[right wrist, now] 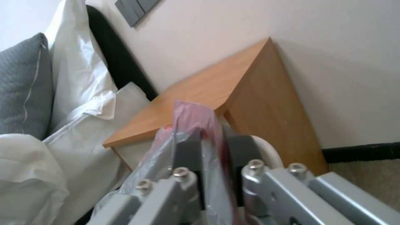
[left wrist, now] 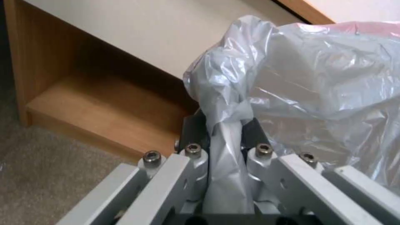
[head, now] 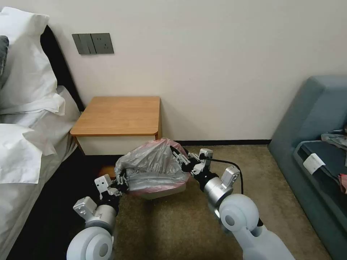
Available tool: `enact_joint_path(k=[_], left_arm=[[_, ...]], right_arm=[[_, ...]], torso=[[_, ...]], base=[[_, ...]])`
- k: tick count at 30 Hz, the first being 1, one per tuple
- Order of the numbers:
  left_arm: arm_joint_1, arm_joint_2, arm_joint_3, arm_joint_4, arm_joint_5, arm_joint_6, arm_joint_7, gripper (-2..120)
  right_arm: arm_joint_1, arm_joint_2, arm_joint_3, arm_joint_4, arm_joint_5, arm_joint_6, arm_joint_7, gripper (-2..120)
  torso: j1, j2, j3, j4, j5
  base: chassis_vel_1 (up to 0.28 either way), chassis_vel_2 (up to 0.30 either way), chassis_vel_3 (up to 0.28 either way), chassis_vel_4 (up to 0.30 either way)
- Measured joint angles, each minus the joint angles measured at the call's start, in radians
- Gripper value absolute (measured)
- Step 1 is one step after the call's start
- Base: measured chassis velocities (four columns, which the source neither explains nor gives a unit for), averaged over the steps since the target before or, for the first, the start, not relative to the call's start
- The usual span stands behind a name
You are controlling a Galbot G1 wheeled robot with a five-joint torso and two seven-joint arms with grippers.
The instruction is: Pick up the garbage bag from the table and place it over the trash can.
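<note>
The garbage bag (head: 153,164) is stretched between both grippers just in front of the table (head: 119,115), billowing over the trash can (head: 164,192), whose cream side peeks out beneath the plastic. The left gripper (head: 121,185) is clamped tight on a bunched fold of the bag at the side of the can nearer the bed (head: 25,144). The right gripper (head: 180,159) is pinched closed on the pink-red rim at the can's opposite side. The table top is bare; its lower shelf (left wrist: 104,115) lies behind the bag. A grey sofa (head: 314,144) stands well apart from the table, across the carpet (head: 180,224).
</note>
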Motion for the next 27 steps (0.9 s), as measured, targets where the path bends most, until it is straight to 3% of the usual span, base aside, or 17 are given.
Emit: enact_joint_path(k=[4,16,19,27], left_arm=[[0.000,0.000,0.000,0.007,-0.001,0.000,0.001,5],[0.004,0.004,-0.023,0.018,-0.050,-0.001,0.063,5],[0.009,0.006,-0.039,0.022,-0.062,-0.007,0.125,5],[0.010,0.006,-0.057,0.035,-0.092,-0.015,0.194,5]], right_arm=[[-0.003,0.007,0.006,-0.005,-0.039,0.013,-0.028,0],[0.022,0.022,0.079,-0.035,-0.041,-0.037,-0.019,0],[0.024,0.015,0.107,-0.035,0.027,-0.083,0.007,0],[0.013,0.008,0.126,-0.034,0.068,-0.142,0.009,0]], torso=[[0.000,0.000,0.000,0.0000,0.0000],[0.000,0.000,0.000,0.0000,0.0000],[0.000,0.000,0.000,0.0000,0.0000],[0.000,0.000,0.000,0.0000,0.0001]], base=[[0.000,0.000,0.000,0.000],[0.000,0.000,0.000,0.000],[0.000,0.000,0.000,0.000],[0.000,0.000,0.000,0.000]])
